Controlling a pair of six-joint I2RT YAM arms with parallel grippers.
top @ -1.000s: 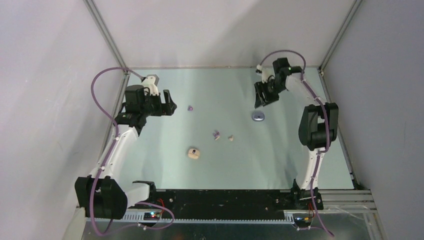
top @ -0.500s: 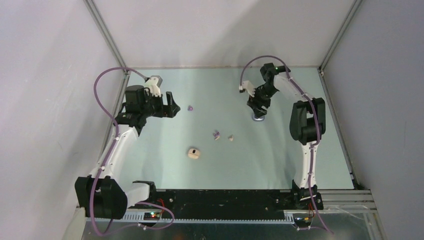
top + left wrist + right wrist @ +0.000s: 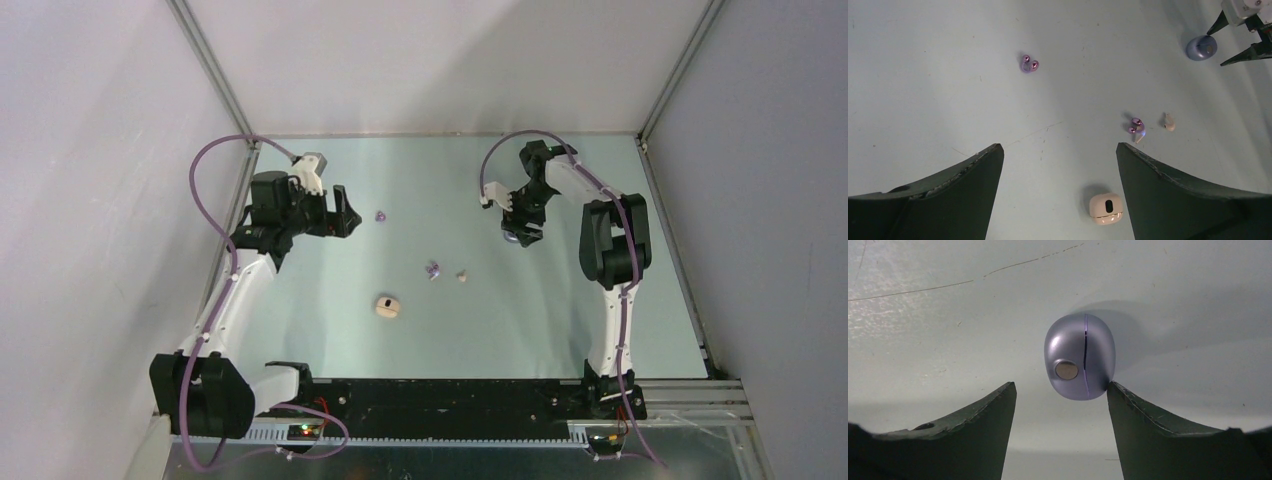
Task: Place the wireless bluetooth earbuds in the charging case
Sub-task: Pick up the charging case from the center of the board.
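Note:
A closed purple charging case (image 3: 516,237) lies at the back right. My right gripper (image 3: 521,226) is open and low over it. In the right wrist view the case (image 3: 1080,356) lies just beyond the open gripper (image 3: 1060,387), with the right fingertip (image 3: 1115,390) touching its edge. One purple earbud (image 3: 379,215) lies just right of my open, empty left gripper (image 3: 341,213). A second purple earbud (image 3: 432,269) and a cream earbud (image 3: 462,276) lie mid-table. A closed cream case (image 3: 387,307) sits nearer. The left wrist view shows both purple earbuds (image 3: 1029,64) (image 3: 1136,125), the cream earbud (image 3: 1169,122) and the cream case (image 3: 1106,208) beyond its open gripper (image 3: 1059,147).
Grey walls with metal frame posts close in the pale green table (image 3: 560,320) on three sides. The purple case (image 3: 1201,47) and my right gripper's fingers (image 3: 1248,50) show at the top right of the left wrist view. Purple cables loop above both arms.
My right arm has swung in and down from the back, bringing its open gripper onto the purple case. My left gripper has crept slightly right toward the purple earbud.

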